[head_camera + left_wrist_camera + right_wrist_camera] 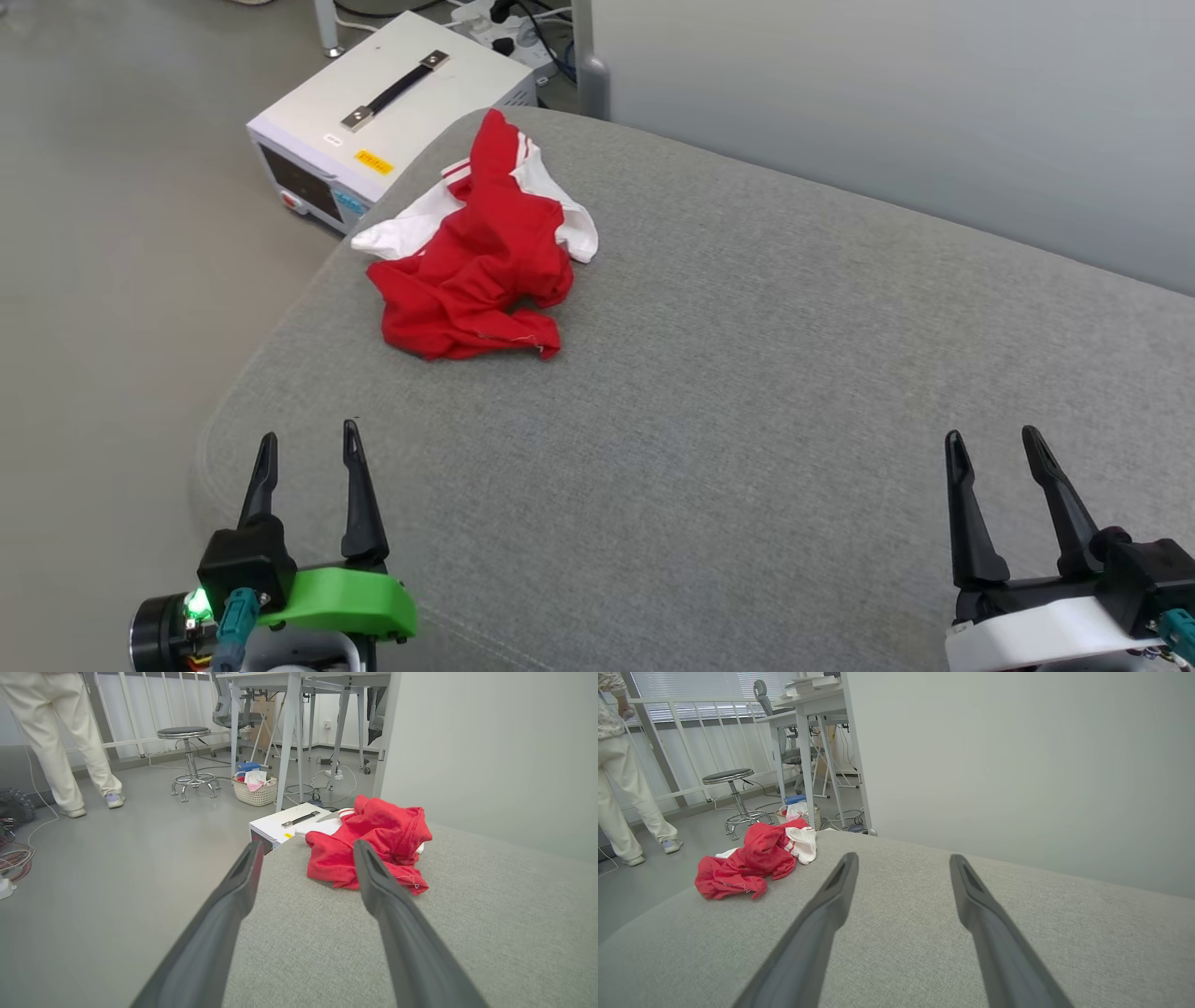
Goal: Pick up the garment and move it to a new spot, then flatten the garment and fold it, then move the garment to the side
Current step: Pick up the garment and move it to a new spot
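Both the left gripper (308, 446) and the right gripper (991, 441) stand wide apart and hold nothing, while the garment (481, 250) lies crumpled on the grey cushion (747, 392), ahead of the left one.

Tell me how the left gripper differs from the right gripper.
The left gripper sits on a green mount; the right gripper sits on a white one. The left gripper is nearer the red shirt, at the edge of the grey cushion; the right gripper is farther from the shirt. Both are open and empty.
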